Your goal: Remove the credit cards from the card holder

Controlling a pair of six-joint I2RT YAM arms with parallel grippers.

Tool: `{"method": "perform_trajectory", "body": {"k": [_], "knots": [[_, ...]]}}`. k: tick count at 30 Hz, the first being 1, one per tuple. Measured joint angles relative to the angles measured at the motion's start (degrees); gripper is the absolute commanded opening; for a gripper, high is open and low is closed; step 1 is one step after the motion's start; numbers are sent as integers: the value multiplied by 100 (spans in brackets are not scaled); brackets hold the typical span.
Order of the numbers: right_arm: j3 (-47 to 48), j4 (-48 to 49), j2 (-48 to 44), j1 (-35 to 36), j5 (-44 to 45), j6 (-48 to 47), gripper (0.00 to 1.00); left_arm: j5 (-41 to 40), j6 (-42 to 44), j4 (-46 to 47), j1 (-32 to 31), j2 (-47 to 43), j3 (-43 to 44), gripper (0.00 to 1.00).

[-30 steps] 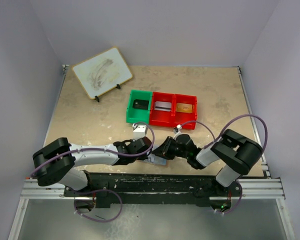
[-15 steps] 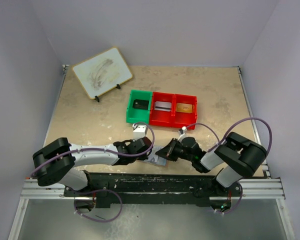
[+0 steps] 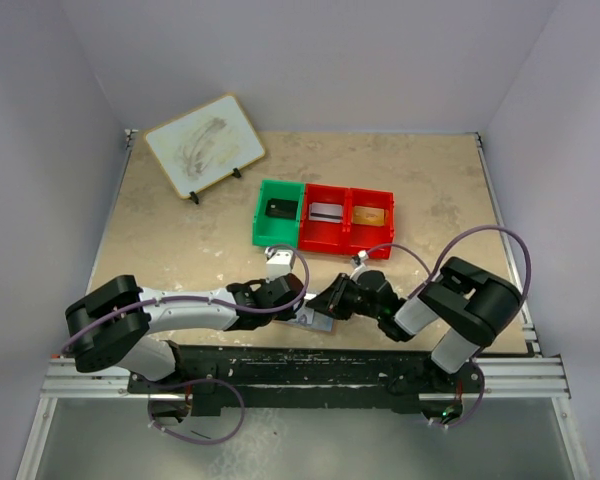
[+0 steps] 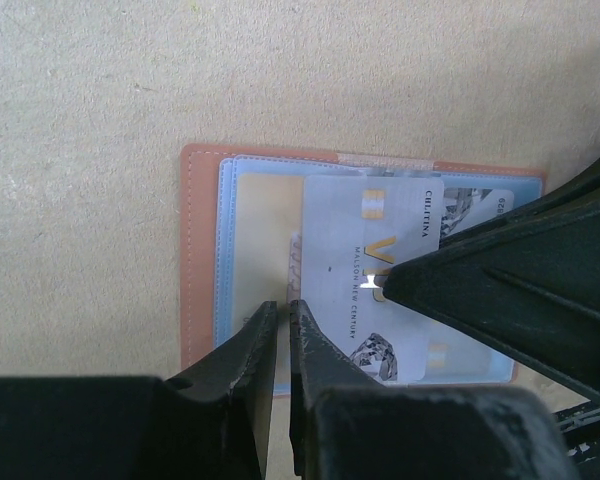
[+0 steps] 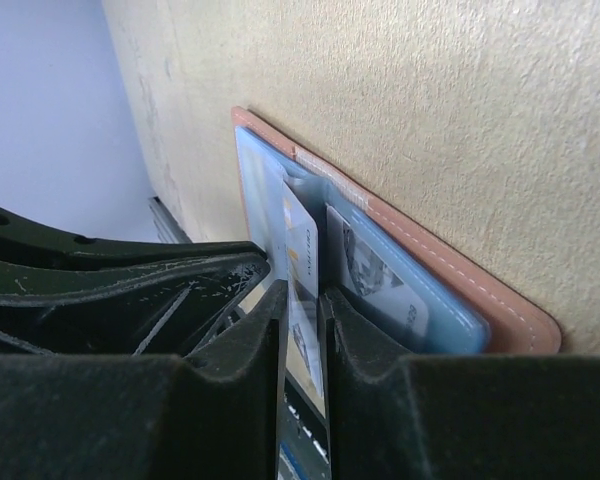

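Now the card holder (image 4: 198, 260) lies open, lengthwise along the table's (image 3: 180, 250) near edge.

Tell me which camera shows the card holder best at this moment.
The left wrist view: the card holder lies open on the table, almost its whole outline visible, with a silver card across its pale blue panels. The right wrist view shows it edge-on and cropped; the top view shows only a sliver of it.

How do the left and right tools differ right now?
The left tool is shut with nothing between its fingers; the right tool is part open around a pale card. Left tool's tips rest on the card holder's inner panel; right tool's tips straddle the card's edge. Both work at the open card holder.
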Motion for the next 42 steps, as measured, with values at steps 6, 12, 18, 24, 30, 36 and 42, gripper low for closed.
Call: {"method": "perform_trajectory", "body": {"k": [6, 12, 18, 24, 30, 36, 42], "knots": [[-90, 372, 173, -17, -15, 105, 0, -2, 0, -7, 0, 0, 0, 6], [-385, 282, -286, -101, 50, 164, 0, -63, -9, -68, 0, -44, -2, 6], [-350, -575, -1014, -138, 184, -55, 0, -151, -9, -164, 0, -133, -37, 6], [-334, -1060, -1384, -138, 221, -181, 0, -146, -9, -162, 0, -133, -37, 6], [-216, -2177, -2328, -140, 564, -452, 0, -146, -7, -181, 0, -133, -44, 4], [-254, -2726, -3755, -142, 1078, -824, 0, -164, -11, -214, 0, -343, -133, 13], [-562, -2909, -5174, -142, 1429, -1425, 0, -297, -11, -256, 0, -870, -153, 29]]}}
